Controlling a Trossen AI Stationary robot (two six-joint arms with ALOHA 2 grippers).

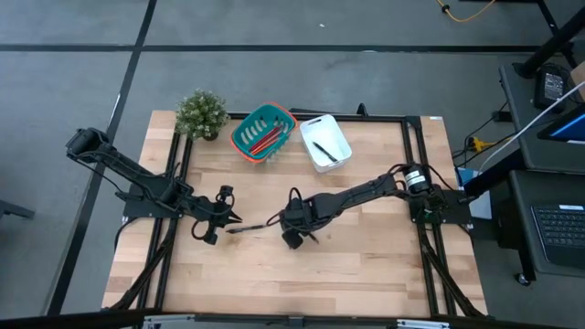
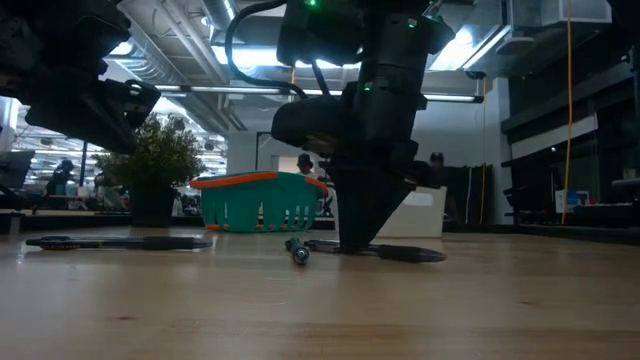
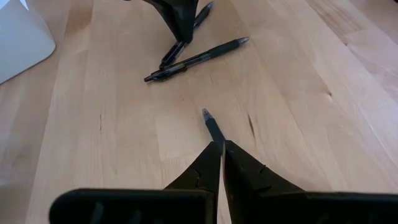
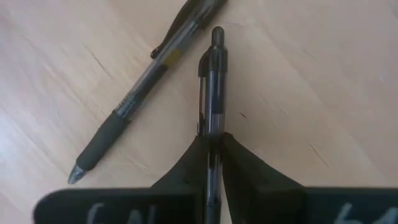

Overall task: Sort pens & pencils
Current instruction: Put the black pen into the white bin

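The right gripper (image 4: 214, 144) was clamped shut on a pen (image 4: 211, 81) at mid-table, beside another pen (image 4: 140, 93). The left gripper (image 3: 221, 149) was shut and empty above a third pen (image 3: 213, 127).

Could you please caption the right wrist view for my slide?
Right gripper shut on a black clear-barrelled pen, a second black pen alongside.

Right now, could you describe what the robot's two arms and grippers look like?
Both arms are dark, jointed links running in from the table's sides. The right arm has a pale band near its base, and dark cables loop above it in the low view. The left gripper and the right gripper each end in two black fingers tapering to thin tips, wedge-shaped from the wrist cameras.
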